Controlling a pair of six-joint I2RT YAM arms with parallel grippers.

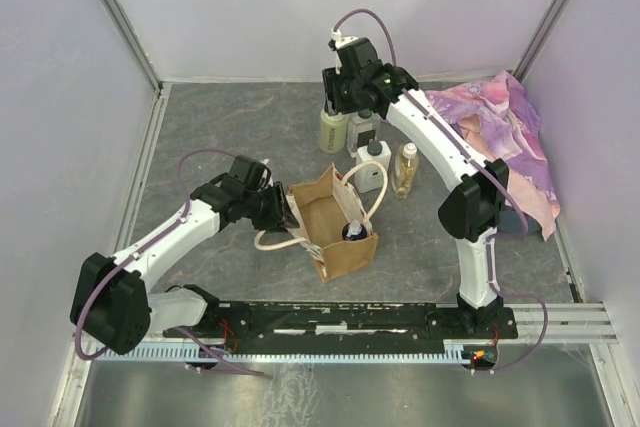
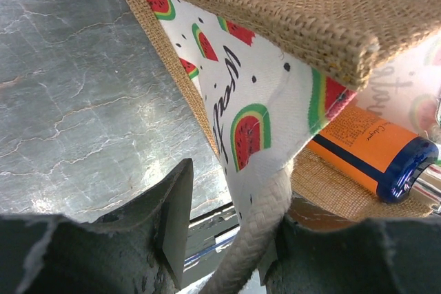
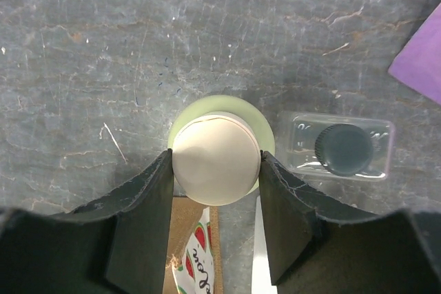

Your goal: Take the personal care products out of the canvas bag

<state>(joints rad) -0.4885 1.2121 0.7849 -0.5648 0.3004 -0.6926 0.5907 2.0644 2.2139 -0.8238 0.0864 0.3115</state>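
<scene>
The canvas bag (image 1: 335, 232) stands open mid-table, its watermelon panel (image 2: 262, 101) close to the left wrist camera. My left gripper (image 1: 278, 209) is at its left rim, shut with the cream rope handle (image 2: 255, 239) and the panel's edge between its fingers. Inside the bag lies an orange blue-topped bottle (image 2: 365, 146), seen from above as a dark top (image 1: 353, 231). My right gripper (image 1: 345, 107) is at the back, shut on the cap of the pale cream-capped bottle (image 3: 216, 158), which is held upright just above the table. Beside it stands the boxy dark-capped bottle (image 3: 342, 148).
A white bottle (image 1: 372, 167) and a slim clear yellowish bottle (image 1: 405, 169) stand just behind the bag. A purple-pink floral cloth (image 1: 500, 137) lies crumpled at the back right. White walls close in the table on three sides.
</scene>
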